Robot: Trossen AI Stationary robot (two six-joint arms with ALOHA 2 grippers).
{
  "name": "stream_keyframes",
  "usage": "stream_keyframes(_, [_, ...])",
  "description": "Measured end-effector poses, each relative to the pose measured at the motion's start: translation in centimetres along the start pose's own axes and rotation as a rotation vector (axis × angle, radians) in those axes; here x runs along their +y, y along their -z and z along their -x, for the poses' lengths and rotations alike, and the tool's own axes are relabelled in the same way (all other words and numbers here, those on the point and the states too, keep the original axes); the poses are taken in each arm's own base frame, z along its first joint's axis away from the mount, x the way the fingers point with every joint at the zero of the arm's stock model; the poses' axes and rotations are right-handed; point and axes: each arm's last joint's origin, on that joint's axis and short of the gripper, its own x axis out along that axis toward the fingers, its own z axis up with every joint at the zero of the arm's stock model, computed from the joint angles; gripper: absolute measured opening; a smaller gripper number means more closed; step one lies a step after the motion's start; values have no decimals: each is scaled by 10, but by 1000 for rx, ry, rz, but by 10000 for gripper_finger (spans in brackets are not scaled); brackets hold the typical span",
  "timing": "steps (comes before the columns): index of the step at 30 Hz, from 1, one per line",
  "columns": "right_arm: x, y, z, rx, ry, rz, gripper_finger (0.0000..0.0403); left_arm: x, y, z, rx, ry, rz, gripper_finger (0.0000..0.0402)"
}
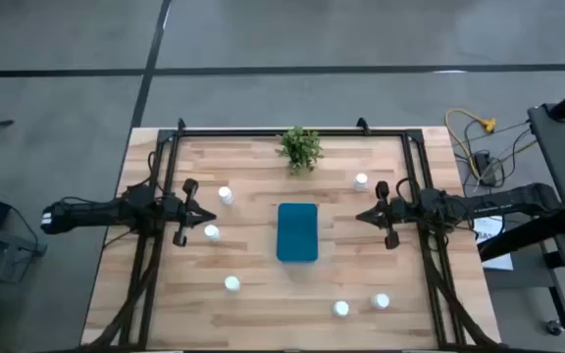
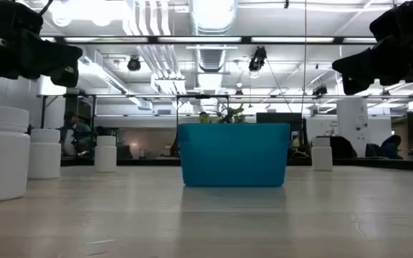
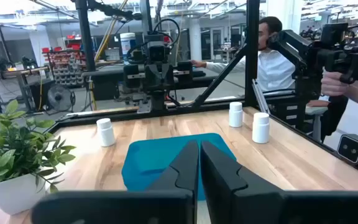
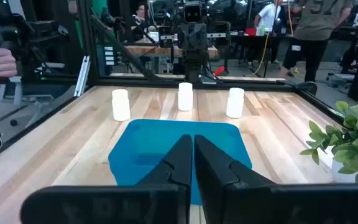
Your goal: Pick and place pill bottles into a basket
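Note:
The teal basket (image 1: 297, 232) stands at the table's middle and also shows in the low view (image 2: 234, 154). Several white pill bottles stand upright on their bases around it: three on the left (image 1: 226, 195) (image 1: 211, 232) (image 1: 231, 284), one at the far right (image 1: 361, 180), and two at the near right (image 1: 340, 309) (image 1: 381, 302). My left gripper (image 1: 210, 217) hovers left of the basket, shut and empty, pointing at it (image 3: 199, 155). My right gripper (image 1: 359, 216) hovers right of the basket, shut and empty (image 4: 193, 149).
A small green potted plant (image 1: 300, 147) stands at the far edge behind the basket. A black frame (image 1: 263, 130) runs along the table's far, left and right sides. People show beyond the table in the wrist views, one of them by the right edge (image 3: 272, 59).

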Motion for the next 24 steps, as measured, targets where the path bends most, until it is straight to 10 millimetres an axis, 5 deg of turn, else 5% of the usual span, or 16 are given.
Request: stream_keyframes(24, [0,-16,1,-127,-5,3,9,0,0,0,2,0,0,0])
